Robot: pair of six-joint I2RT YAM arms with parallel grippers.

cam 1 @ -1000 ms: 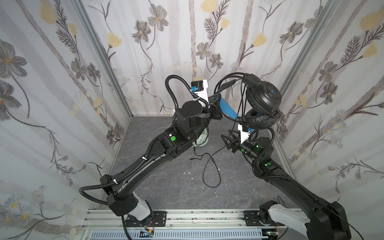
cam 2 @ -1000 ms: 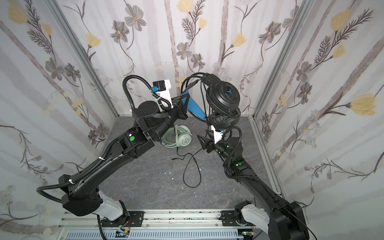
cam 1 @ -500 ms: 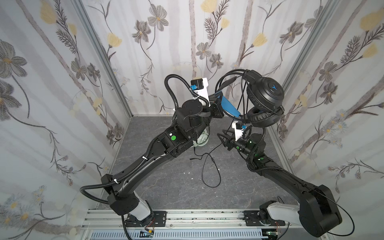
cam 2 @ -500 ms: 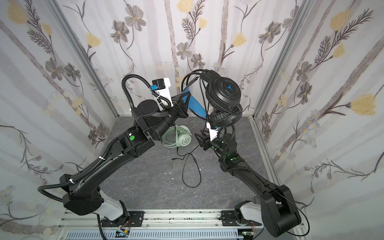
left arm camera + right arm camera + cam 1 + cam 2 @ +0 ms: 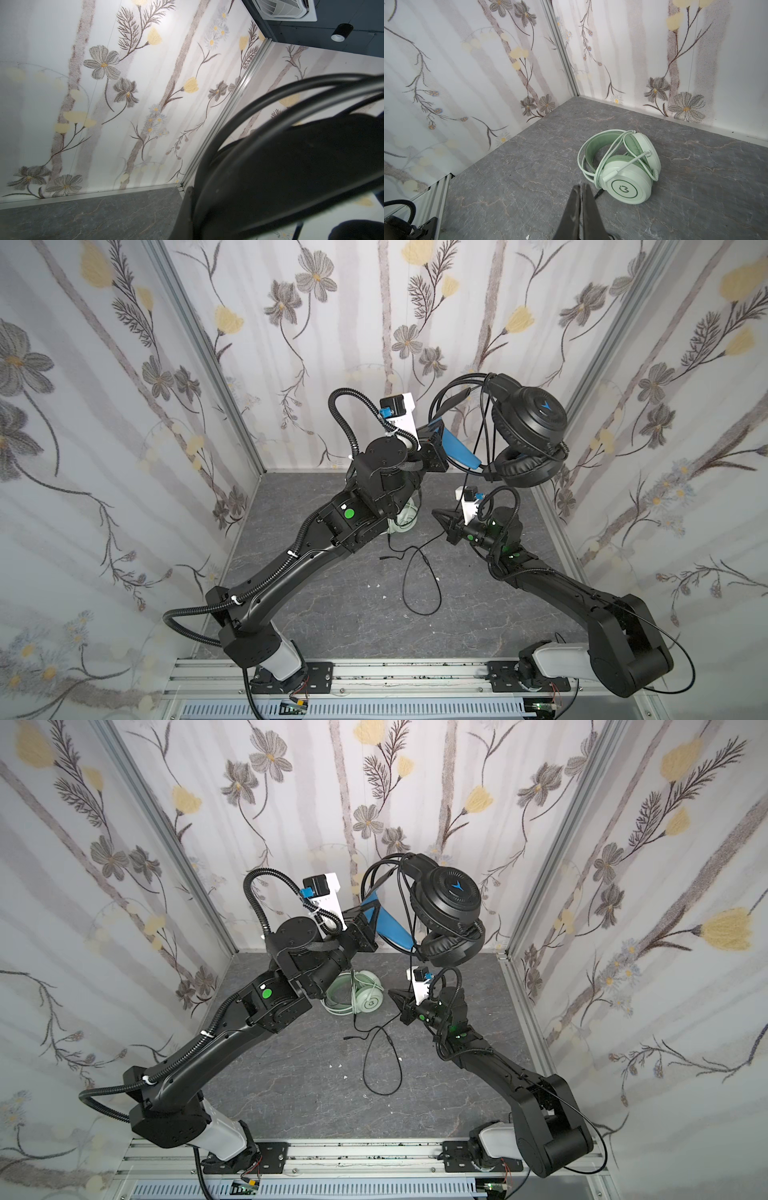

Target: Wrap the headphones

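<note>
The black headphones [image 5: 528,423] [image 5: 449,898] hang high near the back wall, with cable loops wound over the headband. My left gripper [image 5: 436,448] [image 5: 365,923] is shut on their blue inner headband [image 5: 457,450]. In the left wrist view, the black headband and cable loops [image 5: 291,166] fill much of the frame's right half, blurred. Their loose black cable [image 5: 419,572] [image 5: 378,1052] drops to the floor in a loop. The mint-green headphones [image 5: 357,994] [image 5: 627,172] lie on the floor with their cable wrapped around them. My right gripper [image 5: 436,512] [image 5: 392,994] [image 5: 580,187] is closing on the black headphones' cable, well above the floor.
Floral walls close in the grey stone floor [image 5: 332,605] on three sides. The left arm's wrist and forearm hover over part of the mint headset in a top view. A metal rail [image 5: 374,672] runs along the front edge.
My right gripper's jaws have gone from open to nearly shut, and it has slid slightly left, below the black headset. The left arm still holds the black headset up.
</note>
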